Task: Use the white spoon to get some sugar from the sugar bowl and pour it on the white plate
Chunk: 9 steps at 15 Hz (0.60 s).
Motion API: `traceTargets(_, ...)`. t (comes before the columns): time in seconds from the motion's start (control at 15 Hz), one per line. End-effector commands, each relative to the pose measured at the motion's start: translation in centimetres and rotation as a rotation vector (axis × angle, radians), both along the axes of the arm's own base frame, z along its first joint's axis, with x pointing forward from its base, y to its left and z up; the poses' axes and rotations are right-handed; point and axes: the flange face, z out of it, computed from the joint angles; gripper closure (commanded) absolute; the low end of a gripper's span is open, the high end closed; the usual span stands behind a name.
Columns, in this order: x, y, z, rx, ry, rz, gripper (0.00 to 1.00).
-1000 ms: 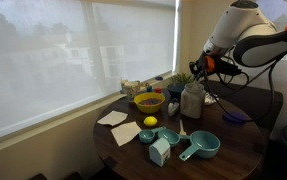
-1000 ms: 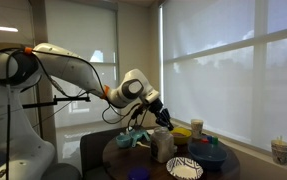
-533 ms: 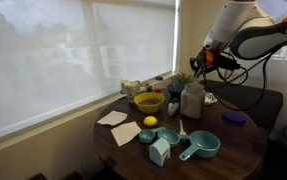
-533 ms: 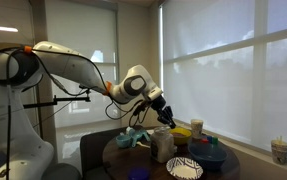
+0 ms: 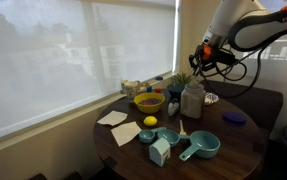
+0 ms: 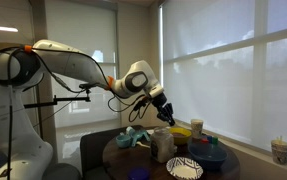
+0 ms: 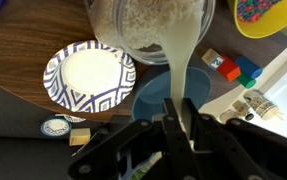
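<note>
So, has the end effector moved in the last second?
Yes, upward. In an exterior view the end effector, holding the white spoon, now stands higher above the pale jar than a second ago, with hardly any sideways shift.

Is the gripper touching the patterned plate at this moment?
Apart. In an exterior view the gripper hangs high above the plate, with open space between them. It grips the spoon, seen in the wrist view.
</note>
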Motion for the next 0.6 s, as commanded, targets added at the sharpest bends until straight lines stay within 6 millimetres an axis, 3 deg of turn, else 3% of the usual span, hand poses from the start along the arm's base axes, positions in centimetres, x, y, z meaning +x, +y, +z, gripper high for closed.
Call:
traceTargets(0.0, 0.3, -0.8, 1.9, 0.067, 0.004, -0.034, 0.97)
traceTargets(0.53, -0.8, -5.4, 4.4, 0.113, 0.020, -0.086, 0.97)
